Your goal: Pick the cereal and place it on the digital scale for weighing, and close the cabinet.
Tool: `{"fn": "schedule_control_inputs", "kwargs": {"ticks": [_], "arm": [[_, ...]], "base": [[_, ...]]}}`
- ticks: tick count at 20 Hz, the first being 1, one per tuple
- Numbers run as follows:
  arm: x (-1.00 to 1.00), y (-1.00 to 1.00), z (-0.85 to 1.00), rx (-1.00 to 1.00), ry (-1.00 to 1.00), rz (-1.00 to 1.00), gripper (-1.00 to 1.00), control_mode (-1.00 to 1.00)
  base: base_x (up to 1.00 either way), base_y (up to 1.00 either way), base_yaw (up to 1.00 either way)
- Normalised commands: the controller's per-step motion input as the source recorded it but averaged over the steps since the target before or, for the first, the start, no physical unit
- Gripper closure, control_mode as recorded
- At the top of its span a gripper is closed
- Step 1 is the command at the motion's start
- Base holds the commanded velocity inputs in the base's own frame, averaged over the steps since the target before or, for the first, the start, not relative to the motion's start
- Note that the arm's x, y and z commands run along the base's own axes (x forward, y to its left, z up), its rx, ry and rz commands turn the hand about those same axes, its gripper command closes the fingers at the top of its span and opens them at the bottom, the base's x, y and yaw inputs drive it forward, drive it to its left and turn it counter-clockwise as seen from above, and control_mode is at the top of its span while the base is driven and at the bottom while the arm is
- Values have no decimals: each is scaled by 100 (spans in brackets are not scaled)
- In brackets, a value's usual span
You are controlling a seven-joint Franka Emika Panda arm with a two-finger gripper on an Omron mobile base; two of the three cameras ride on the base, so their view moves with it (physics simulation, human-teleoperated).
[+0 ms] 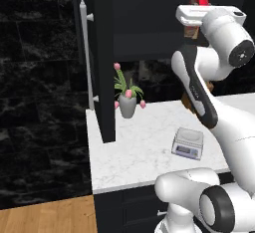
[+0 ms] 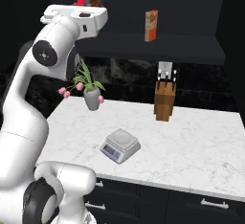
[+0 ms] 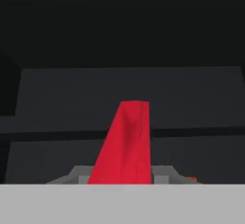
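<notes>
glossy white marble counter (image 2: 201, 141), matt black cabinet (image 1: 104, 53)

Both base views flank the arm, sharing the counter (image 1: 144, 152) (hand view: close inside the cabinet (image 3: 124, 50)).

Black marble wall (image 1: 40, 77), white marble counter (image 2: 191, 141) — wooden floor (image 1: 47, 217).

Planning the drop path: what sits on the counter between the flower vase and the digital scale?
Nothing: bare marble counter separates the flower vase from the digital scale, seen in both base views.
</notes>
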Motion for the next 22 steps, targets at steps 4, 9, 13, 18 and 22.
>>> {"fn": "schedule_control_inputs", "kwargs": {"ticks": [4, 9, 13, 18, 22], "arm": [[-100, 0, 24, 1, 6, 0, 100, -100], [-100, -8, 0, 0, 41, 4, 100, -100], [-87, -34, -27, 0, 47, 12, 100, -100], [-69, -28, -55, 0, 20, 26, 100, -100], [-13, -14, -80, -2, 2, 40, 100, -100]], "base": [[0, 0, 0], [0, 0, 0], [0, 0, 0], [0, 0, 0], [0, 0, 0]]}}
